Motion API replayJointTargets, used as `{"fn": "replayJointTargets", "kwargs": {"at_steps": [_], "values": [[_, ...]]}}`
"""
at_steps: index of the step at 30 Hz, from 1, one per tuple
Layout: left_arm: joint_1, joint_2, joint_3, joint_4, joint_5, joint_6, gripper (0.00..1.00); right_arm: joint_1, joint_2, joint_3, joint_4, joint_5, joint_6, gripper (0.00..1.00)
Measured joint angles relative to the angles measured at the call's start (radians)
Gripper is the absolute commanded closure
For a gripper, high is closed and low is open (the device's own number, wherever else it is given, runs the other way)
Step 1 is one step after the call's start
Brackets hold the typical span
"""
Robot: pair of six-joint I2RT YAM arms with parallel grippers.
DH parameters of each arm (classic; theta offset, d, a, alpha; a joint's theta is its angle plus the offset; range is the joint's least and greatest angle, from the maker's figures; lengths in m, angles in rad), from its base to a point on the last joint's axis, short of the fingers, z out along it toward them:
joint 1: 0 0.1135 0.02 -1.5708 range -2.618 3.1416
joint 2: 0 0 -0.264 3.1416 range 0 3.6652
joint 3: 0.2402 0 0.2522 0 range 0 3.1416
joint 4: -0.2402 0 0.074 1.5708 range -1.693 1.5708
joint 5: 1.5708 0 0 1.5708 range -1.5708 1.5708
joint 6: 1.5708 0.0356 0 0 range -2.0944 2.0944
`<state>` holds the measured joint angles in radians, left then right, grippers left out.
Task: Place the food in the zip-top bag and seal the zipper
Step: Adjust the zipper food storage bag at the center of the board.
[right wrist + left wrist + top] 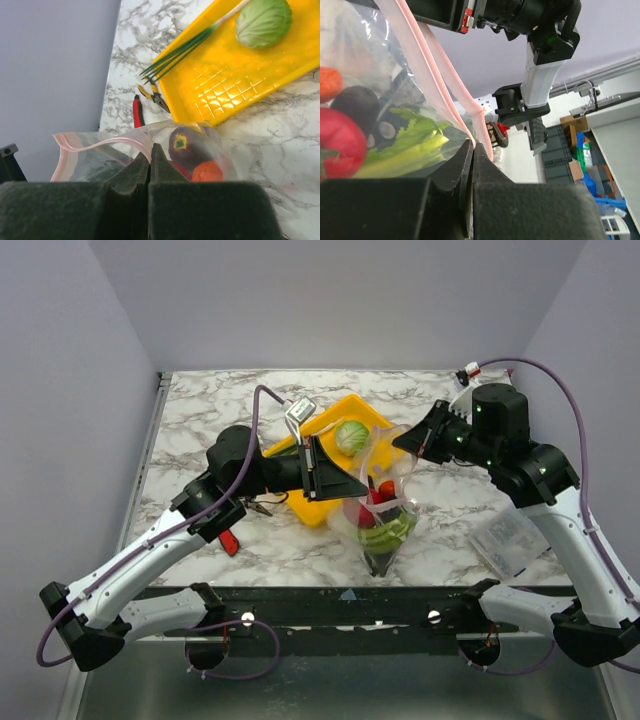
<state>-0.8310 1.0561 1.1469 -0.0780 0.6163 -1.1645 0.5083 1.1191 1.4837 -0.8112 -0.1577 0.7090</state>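
1. The left claw (472,156) is shut tight. It pinches the pink zipper (447,70) on the mouth of the zip-top bag (390,55).
2. The right claw (150,161) is shut tight too. It pinches the same pink strip at another spot on the mouth.
3. The bag is held up between the two claws. It sits just beside the near right corner of the yellow tray (377,420). I cannot tell if its bottom touches the table (215,410).
4. Inside the bag are a red tomato (340,145), a dark eggplant (182,145) and pale green celery (415,145).
5. The green cabbage (351,436) and the thin green onions (180,50) lie on the tray, not in the bag.
6. The red-handled tool (230,540) and the yellow-handled pliers (152,95) lie on the table just left of the tray. A small clear packet (510,540) lies on the table well off to the right.
7. The left arm (170,535) reaches over the tray, and the top view shows only a bit of the green onions. Only the right wrist view shows them clearly.
8. Only the left wrist view shows that the two pink strips are apart higher up and come together at the claw.
9. Only the top view shows both claws and the whole bag at once.
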Motion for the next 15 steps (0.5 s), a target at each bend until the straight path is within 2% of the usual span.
{"fn": "replayJointTargets", "kwargs": {"at_steps": [8,15], "values": [[0.021,-0.085,-0.211,0.025,-0.089,-0.071,1.0,0.0,0.017,-0.133,0.014,-0.084,-0.023,0.98],[0.024,-0.137,-0.226,-0.042,-0.198,-0.055,1.0,0.0,0.027,-0.129,0.053,-0.227,-0.06,0.99]]}}
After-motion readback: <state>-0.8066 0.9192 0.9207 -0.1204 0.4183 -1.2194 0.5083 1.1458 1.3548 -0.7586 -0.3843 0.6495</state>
